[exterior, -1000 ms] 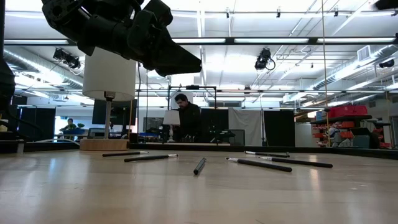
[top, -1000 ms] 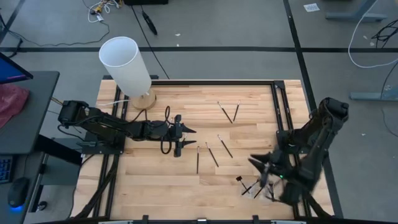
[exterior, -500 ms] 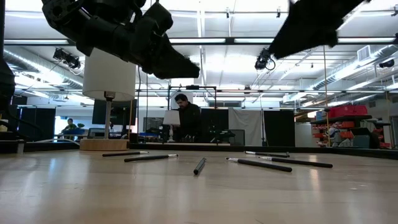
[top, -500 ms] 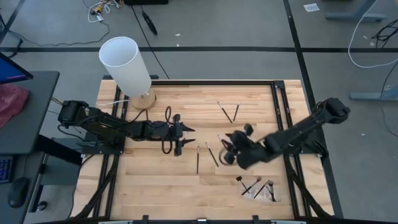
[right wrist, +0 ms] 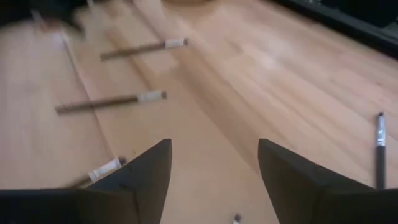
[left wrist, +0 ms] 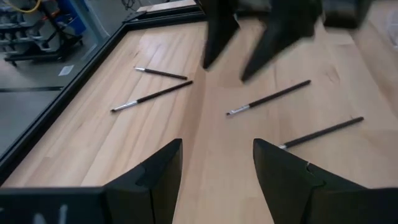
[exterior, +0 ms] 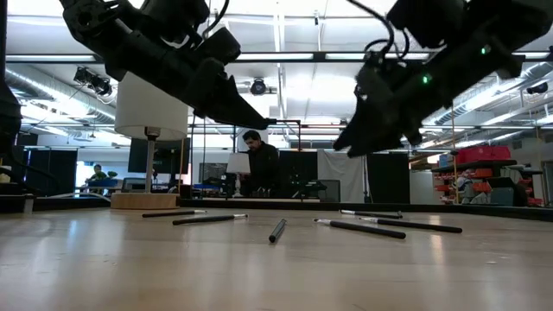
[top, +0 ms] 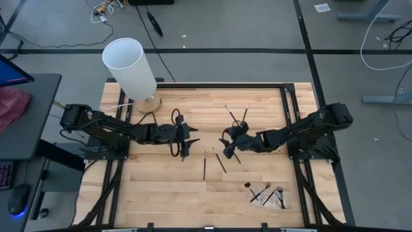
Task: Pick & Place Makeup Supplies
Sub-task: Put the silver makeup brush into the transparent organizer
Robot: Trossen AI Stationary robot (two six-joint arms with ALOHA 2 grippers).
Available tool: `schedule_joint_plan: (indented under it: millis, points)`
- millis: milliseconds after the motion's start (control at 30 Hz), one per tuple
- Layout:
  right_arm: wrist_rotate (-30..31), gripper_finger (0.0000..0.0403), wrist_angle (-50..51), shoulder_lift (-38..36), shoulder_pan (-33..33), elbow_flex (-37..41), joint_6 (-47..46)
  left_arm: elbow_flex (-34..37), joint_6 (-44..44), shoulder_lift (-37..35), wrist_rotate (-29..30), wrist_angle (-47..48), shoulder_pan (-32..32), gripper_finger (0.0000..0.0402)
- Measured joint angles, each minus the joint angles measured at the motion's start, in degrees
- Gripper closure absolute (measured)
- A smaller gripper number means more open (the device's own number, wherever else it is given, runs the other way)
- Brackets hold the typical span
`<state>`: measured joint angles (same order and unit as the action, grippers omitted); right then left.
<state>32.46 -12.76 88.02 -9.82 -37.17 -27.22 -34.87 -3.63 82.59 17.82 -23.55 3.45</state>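
The makeup supplies are thin dark brushes lying flat on the wooden table. Two lie in a V near the far side (top: 235, 116), three lie at the centre (top: 219, 160), and several are heaped near the front right (top: 265, 193). My left gripper (top: 191, 143) hovers open left of the centre brushes, with nothing between its fingers (left wrist: 217, 146). My right gripper (top: 224, 143) faces it from the right, open and empty (right wrist: 214, 146), above the centre brushes. In the low view both grippers, left (exterior: 251, 117) and right (exterior: 346, 142), hang well above the table.
A tall white cylinder (top: 131, 66) on a wooden base stands at the far left corner. A black frame (top: 286, 103) edges the table. A person (exterior: 257, 164) shows in the room beyond. Bare wood lies at the near left (top: 161, 200).
My right gripper has swung from above the heap at the front right toward the table's left and far side, ending over the centre brushes opposite the left gripper. My left gripper has turned a little and dipped its fingertips lower. No brush has moved.
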Motion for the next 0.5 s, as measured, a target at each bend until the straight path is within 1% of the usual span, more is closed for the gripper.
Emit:
schedule_joint_plan:
  millis: [167, 333, 500]
  points:
    - [0.03, 0.0172, 3.6, 3.32, -2.0, -0.03, -0.28, 0.0, 0.31, 0.0, 0.0, 0.39, -0.51, 0.0202]
    - [2.27, 0.0182, 10.83, 4.01, -5.04, 0.38, -7.05, 0.0, 0.4, 0.0, -0.02, 0.39, -0.51, 0.0202]
    - [2.56, 0.0192, 10.86, 4.1, -8.41, 2.88, -13.31, 0.0, 0.45, 0.0, -0.02, 0.5, -0.51, 0.0202]
